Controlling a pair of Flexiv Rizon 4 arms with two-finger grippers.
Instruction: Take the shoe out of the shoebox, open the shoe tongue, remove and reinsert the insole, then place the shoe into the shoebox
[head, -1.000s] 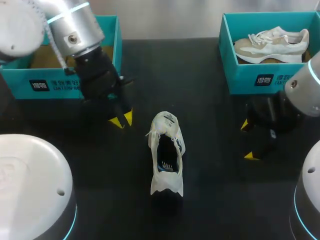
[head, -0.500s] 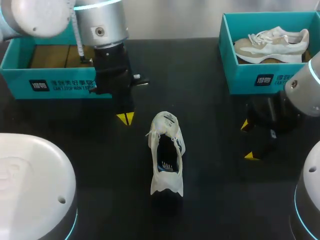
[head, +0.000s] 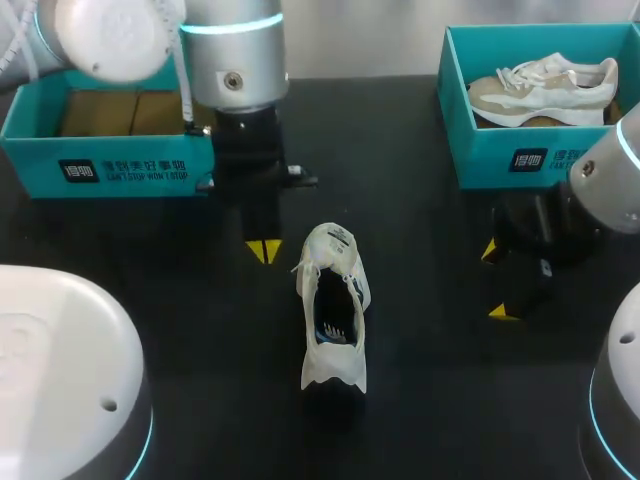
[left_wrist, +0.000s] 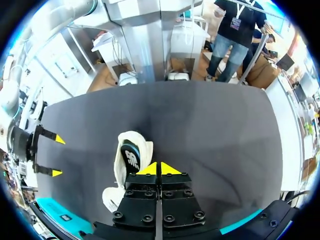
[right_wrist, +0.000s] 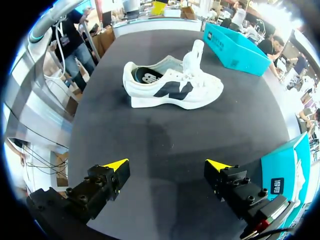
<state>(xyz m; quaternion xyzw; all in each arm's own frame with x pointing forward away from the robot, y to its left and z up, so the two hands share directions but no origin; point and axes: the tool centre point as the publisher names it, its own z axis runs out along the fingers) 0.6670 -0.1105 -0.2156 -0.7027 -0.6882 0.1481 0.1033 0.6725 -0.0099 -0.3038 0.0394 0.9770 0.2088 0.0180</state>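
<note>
The left gripper (head: 265, 250), fingers closed on nothing, now hangs at ten o'clock of the white lace-up sneaker (head: 333, 305) on the black desk (head: 420, 400), nearer than before. It is probably heading for the insole. The right gripper (head: 496, 282) holds its fingers spread.

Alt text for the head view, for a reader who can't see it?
A white sneaker sits on the black table, tongue pulled up. The left gripper, shut and empty, hangs close beside it; the right gripper is open, farther off. Behind stand the teal left shoebox and the right shoebox, which holds a beige sneaker.
</note>
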